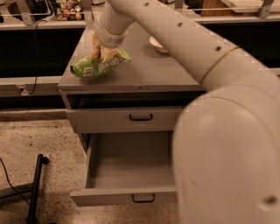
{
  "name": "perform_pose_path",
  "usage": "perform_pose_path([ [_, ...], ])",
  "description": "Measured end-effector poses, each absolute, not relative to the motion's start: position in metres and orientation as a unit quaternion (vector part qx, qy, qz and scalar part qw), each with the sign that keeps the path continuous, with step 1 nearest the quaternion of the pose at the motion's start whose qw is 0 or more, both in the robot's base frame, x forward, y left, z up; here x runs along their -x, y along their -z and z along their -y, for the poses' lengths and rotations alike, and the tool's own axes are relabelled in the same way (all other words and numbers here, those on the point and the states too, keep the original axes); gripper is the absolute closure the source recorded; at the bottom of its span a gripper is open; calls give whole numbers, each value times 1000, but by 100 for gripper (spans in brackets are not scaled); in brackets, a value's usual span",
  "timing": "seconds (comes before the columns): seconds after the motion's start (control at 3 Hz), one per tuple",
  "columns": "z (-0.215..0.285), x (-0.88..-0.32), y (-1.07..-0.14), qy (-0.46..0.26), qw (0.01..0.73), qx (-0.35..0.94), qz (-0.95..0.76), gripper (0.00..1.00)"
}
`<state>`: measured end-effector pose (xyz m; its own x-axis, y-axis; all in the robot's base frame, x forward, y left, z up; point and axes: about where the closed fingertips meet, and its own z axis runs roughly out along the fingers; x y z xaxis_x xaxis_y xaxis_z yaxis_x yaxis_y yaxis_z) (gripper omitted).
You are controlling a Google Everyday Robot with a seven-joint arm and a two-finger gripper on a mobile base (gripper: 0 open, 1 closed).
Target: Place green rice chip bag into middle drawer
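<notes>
The green rice chip bag is held over the front left part of the grey cabinet top, its white label patch facing me. My gripper is lifting the bag from above, and its tan fingers are shut on the bag. The middle drawer is pulled wide open below, its deep tray empty and its black bar handle at the front. My white arm fills the right side and hides the cabinet's right part.
The drawer front one level higher is shut. A white bowl sits at the back of the cabinet top, partly behind my arm. A black stand leg and cable lie on the speckled floor at left. A bench with bottles runs behind.
</notes>
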<state>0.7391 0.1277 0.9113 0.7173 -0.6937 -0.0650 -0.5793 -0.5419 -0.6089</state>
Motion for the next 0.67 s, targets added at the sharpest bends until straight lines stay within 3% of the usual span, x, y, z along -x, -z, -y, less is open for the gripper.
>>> perform_pose_path([
  [0.33, -79, -691, -959, 103, 352, 830, -420, 100],
  [0.67, -36, -631, -965, 74, 352, 792, -494, 100],
])
